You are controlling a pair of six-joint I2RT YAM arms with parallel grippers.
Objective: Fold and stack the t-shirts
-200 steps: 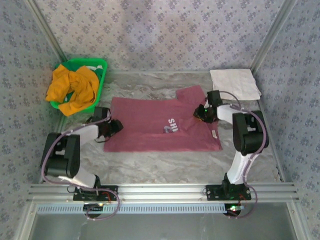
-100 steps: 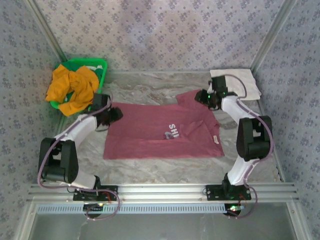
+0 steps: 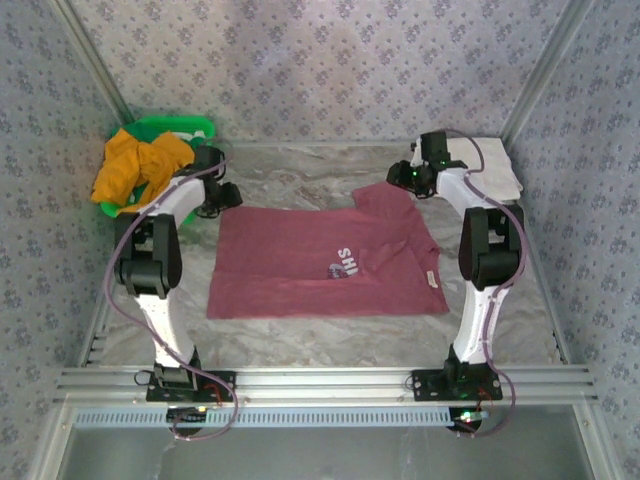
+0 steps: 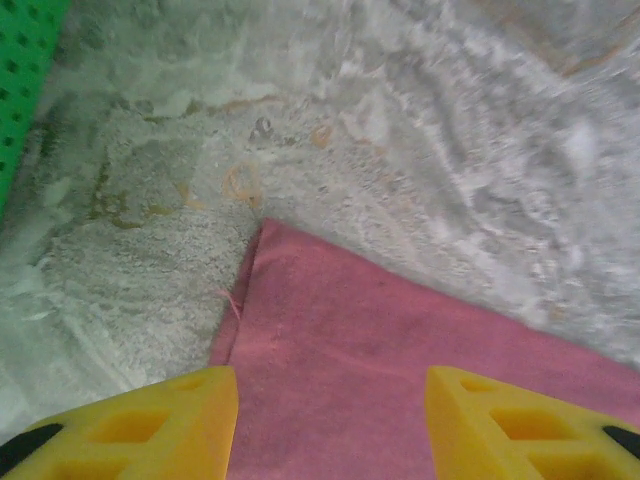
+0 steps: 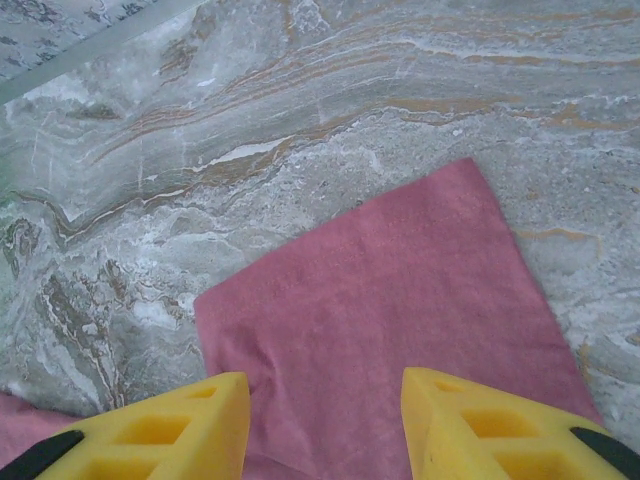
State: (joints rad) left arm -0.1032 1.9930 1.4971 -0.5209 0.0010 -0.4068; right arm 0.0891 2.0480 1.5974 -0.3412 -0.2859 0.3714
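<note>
Left claw (image 4: 330,430) hangs released, its yellow fingers apart and empty, over the far-left corner of the maroon short-sleeved cloth t-shirt (image 3: 320,265). Right claw (image 5: 325,430) is likewise released and empty, above that shirt's spread sleeve at 1 o'clock.

A second ago both claws sat lower, at the shirt's 9 and 3 o'clock edges, with narrower jaws. Since then they have opened and travelled to its far corners.

The shirt lies flat in the middle of the grey marbled surface (image 3: 300,330), part of a white print showing. One sleeve sticks out, so folding looks unfinished.

At 10 o'clock a crumpled mustard-orange cloth t-shirt (image 3: 140,172) spills from a green plastic basket (image 3: 190,124), just beside the left arm. At 2 o'clock a folded white cloth (image 3: 507,178) lies partly under the right arm.
</note>
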